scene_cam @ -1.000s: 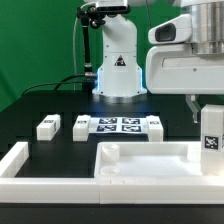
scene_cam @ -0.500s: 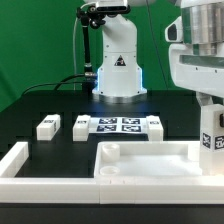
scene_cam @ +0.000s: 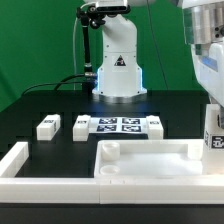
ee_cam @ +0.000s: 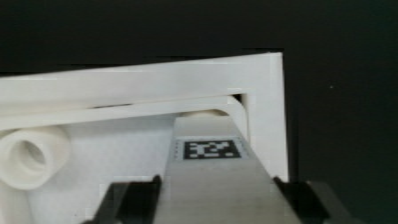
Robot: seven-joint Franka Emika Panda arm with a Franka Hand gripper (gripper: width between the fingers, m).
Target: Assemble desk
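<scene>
Exterior view: holding small white tagged plastic block leg [scene_cam: 212, 132] at wide white rimmed desk top [scene_cam: 140, 160], corner at exterior view's right. Wrist view: clamping leg [ee_cam: 214, 172] between gripper [ee_cam: 214, 206] fingers [ee_cam: 125, 205]; probably mounting it; next needing release.

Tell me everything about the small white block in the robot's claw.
The leg is a small rectangular block, white and plastic-looking, with a black-and-white square tag on one face. It is upright, clamped in the gripper, at the corner of the desk top on the exterior view's right. Whether its lower end touches the top cannot be told.
</scene>
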